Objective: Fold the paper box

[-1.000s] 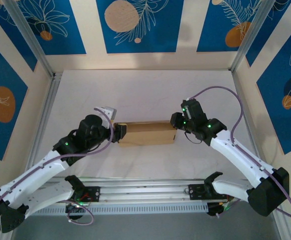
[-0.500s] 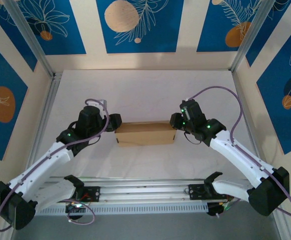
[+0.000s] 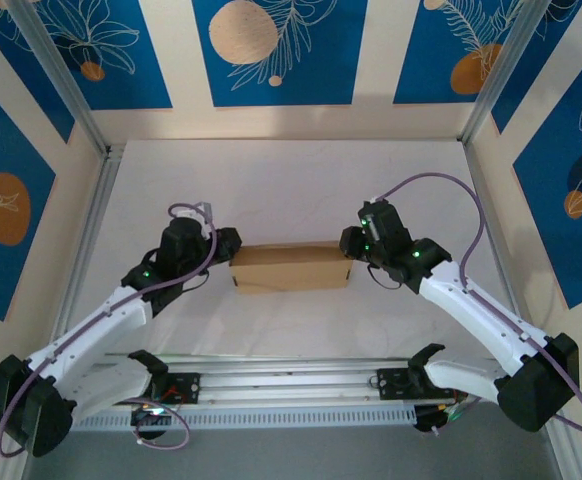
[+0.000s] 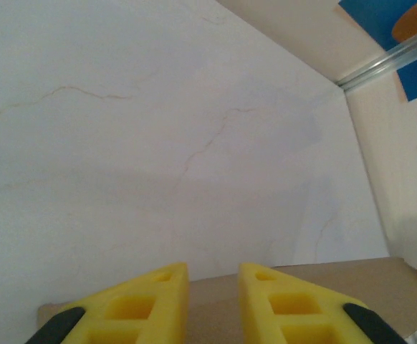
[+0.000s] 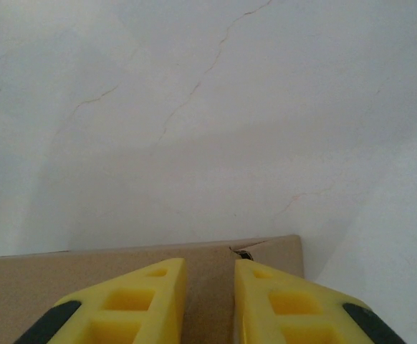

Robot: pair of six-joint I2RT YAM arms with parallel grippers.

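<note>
Overhead, the paper box (image 3: 291, 267) lies flat near the middle of the table (image 3: 291, 180), its long sides parallel to the near edge. It reads as an open-topped, low rectangular box with its walls standing up, so the folding cannot be called largely done. What may remain includes seating the end tabs, which cannot be checked from above. The left gripper (image 3: 228, 247) meets the box's left end and the right gripper (image 3: 349, 250) its right end. Open at the top, the box shows some of its interior, but nothing can be said of any contents. From the left wrist, the yellow fingers (image 4: 151, 304) stand close together with a narrow gap, brown cardboard directly beneath them and bare table beyond. Whether they pinch the cardboard cannot be told. From the right wrist, the fingers (image 5: 287, 304) show the same narrow gap over the cardboard's far edge, beside a small dark nick (image 5: 245, 253). Again a grip cannot be confirmed.
</note>
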